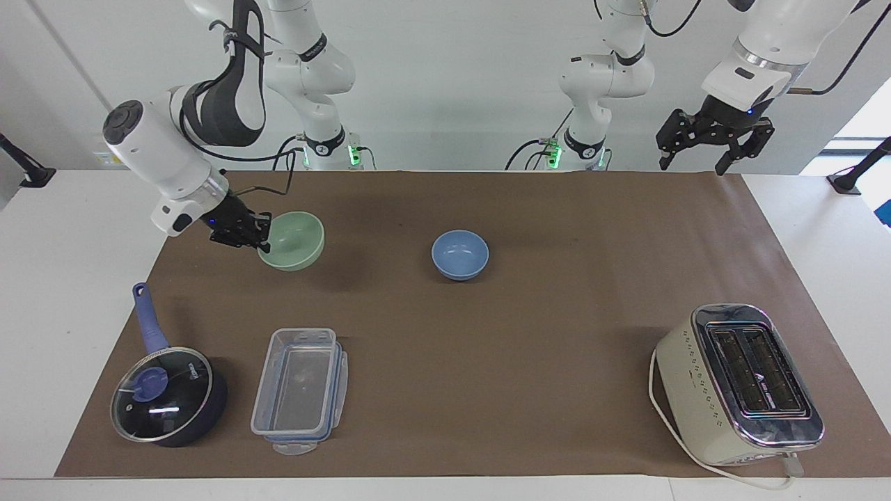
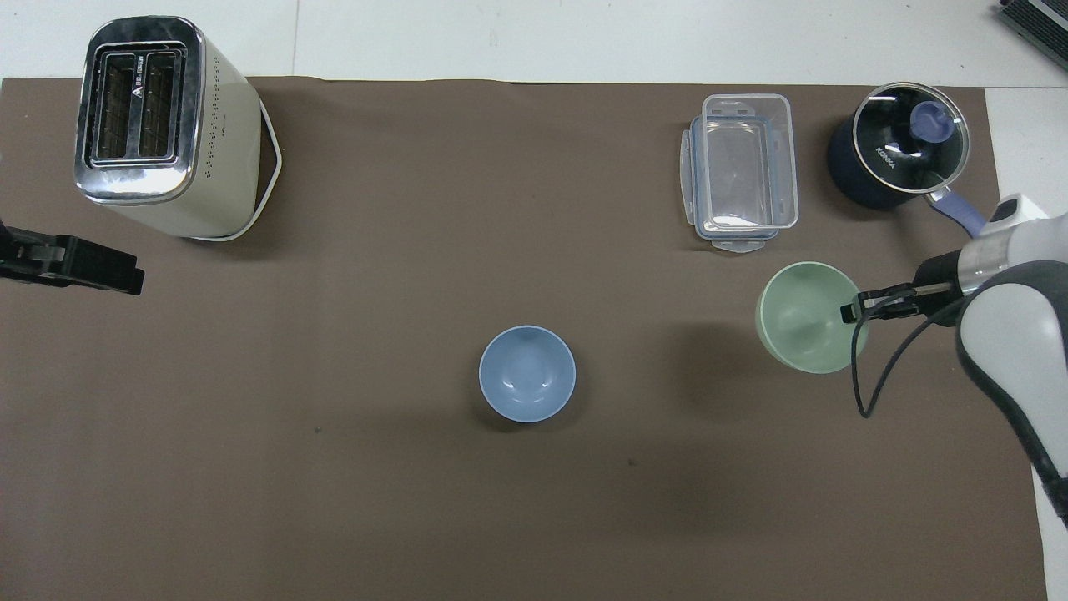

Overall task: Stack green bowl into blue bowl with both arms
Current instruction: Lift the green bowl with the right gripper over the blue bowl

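My right gripper (image 1: 263, 236) is shut on the rim of the pale green bowl (image 1: 292, 240) and holds it up in the air, slightly tilted, over the brown mat at the right arm's end. In the overhead view the green bowl (image 2: 805, 317) hangs from the right gripper (image 2: 851, 310). The periwinkle-blue bowl (image 1: 459, 254) stands upright and empty at the middle of the mat, apart from the green bowl; it also shows in the overhead view (image 2: 527, 373). My left gripper (image 1: 691, 165) is open and empty, waiting high over the mat's edge at the left arm's end (image 2: 117, 271).
A dark-blue lidded saucepan (image 1: 167, 393) and a clear plastic container (image 1: 299, 390) stand farther from the robots than the green bowl. A cream toaster (image 1: 738, 383) stands at the left arm's end, far from the robots.
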